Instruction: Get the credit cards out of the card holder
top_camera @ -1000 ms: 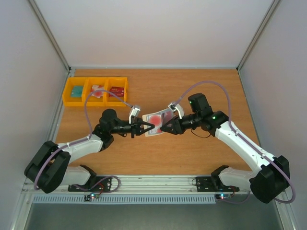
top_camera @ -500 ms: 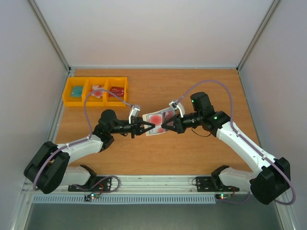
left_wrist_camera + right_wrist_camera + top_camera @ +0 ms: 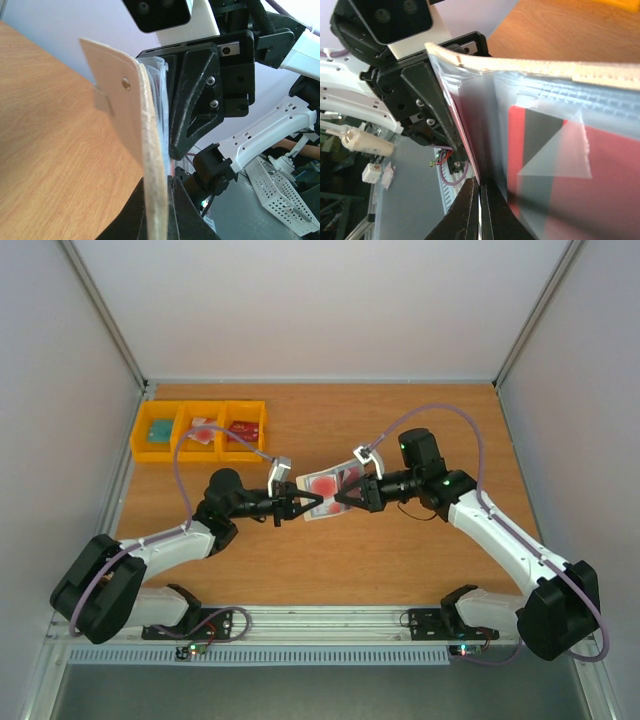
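The card holder (image 3: 324,514) is held open in the air between my two grippers at the table's middle. A whitish-pink credit card (image 3: 322,484) with red round marks shows on its upper side. My left gripper (image 3: 310,504) is shut on the holder's near edge. In the left wrist view the holder's cream outside (image 3: 120,115) stands edge-on in the left gripper (image 3: 159,205). My right gripper (image 3: 341,500) is shut on a thin pink-edged card edge (image 3: 465,150) by the clear pockets. In the right wrist view, beside the right gripper (image 3: 480,197), a red and dark card (image 3: 545,155) lies in a pocket.
Three joined yellow bins (image 3: 200,430) stand at the back left, holding small card-like items. Grey walls close the table's left, right and back sides. The arm bases and a metal rail (image 3: 320,625) lie along the near edge.
My right gripper has shifted slightly up and levelled out against the holder. The holder and card have tilted a little. My left gripper has stayed in place, still shut on the holder.
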You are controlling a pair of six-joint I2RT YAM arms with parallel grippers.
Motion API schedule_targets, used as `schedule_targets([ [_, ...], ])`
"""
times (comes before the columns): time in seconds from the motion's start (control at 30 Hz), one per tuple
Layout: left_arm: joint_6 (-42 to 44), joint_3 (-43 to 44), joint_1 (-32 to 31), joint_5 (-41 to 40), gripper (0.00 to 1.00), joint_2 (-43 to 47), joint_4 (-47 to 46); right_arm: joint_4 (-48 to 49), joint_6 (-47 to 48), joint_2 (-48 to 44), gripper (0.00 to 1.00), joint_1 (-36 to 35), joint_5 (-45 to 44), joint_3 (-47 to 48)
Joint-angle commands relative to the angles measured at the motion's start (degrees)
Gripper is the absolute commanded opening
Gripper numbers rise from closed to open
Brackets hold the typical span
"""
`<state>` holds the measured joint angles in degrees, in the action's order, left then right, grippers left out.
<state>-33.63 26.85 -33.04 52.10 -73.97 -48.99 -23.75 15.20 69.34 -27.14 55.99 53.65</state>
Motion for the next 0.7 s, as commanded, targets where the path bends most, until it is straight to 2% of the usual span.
schedule_targets([
  [0.0, 1.86, 0.61, -1.33, -0.31, 0.0, -0.57, -2.34, 6.83, -0.41, -2.73, 0.01, -1.28, 6.65, -0.73],
  [0.17, 1.96, 0.34, -1.33, -0.29, 0.01, -0.48, -2.34, 5.47, -0.03, -3.73, 0.01, -0.3, 6.02, -1.3],
  [0.3, 1.0, 0.3, -1.24, -0.46, 0.12, -0.24, -0.82, 3.03, 0.66, -4.39, 0.01, 3.23, 6.36, -1.26],
  [0.67, -0.14, 0.3, -1.24, -0.22, 0.09, 0.17, -0.58, -7.9, 7.26, -4.94, 0.01, 3.47, 3.52, 3.04],
])
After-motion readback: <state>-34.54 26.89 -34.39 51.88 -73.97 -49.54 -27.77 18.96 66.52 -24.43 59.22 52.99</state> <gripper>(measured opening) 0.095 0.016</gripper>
